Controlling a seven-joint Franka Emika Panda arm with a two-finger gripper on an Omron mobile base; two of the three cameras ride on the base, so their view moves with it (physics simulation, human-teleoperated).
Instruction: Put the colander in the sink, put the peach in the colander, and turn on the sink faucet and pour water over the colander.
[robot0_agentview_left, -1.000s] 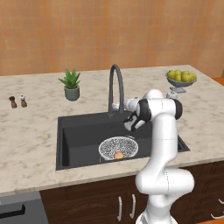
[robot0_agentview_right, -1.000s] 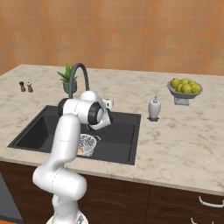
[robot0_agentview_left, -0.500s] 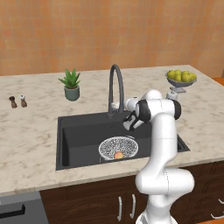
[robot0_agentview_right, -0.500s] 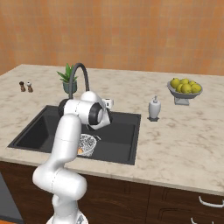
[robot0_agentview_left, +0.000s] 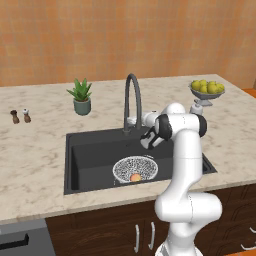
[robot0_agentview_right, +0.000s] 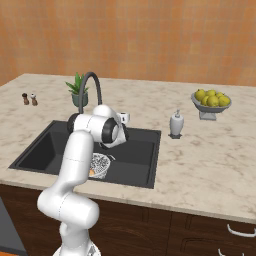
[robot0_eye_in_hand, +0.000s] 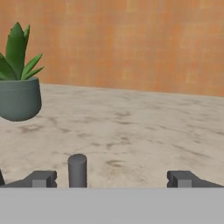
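The colander (robot0_agentview_left: 135, 168) sits on the floor of the sink (robot0_agentview_left: 90, 155), toward its front and about midway across, and the peach (robot0_agentview_left: 135, 177) lies inside it near the front rim, so by the look of things the first two steps are done and the water is what remains. The sink faucet (robot0_agentview_left: 132, 100) rises from the counter (robot0_agentview_left: 40, 150) at the back edge of the basin, its arched spout coming forward over the basin; no water shows under it. The gripper (robot0_eye_in_hand: 111, 178) is up at the faucet's base with its fingers spread wide and nothing between them; in the hand view a short dark post, probably the faucet handle (robot0_eye_in_hand: 77, 170), stands between the tips but close to the left one, with the potted plant (robot0_eye_in_hand: 18, 83) on the counter beyond.

The risk from here is the handle sitting off-centre: a push or a close could let it slip past one finger and leave the tap off. The spout may also not be directly above the colander, which lies forward of it, so water could fall beside it unless the spout is swung. A wide swing near the basin's back edge could also clip the faucet neck
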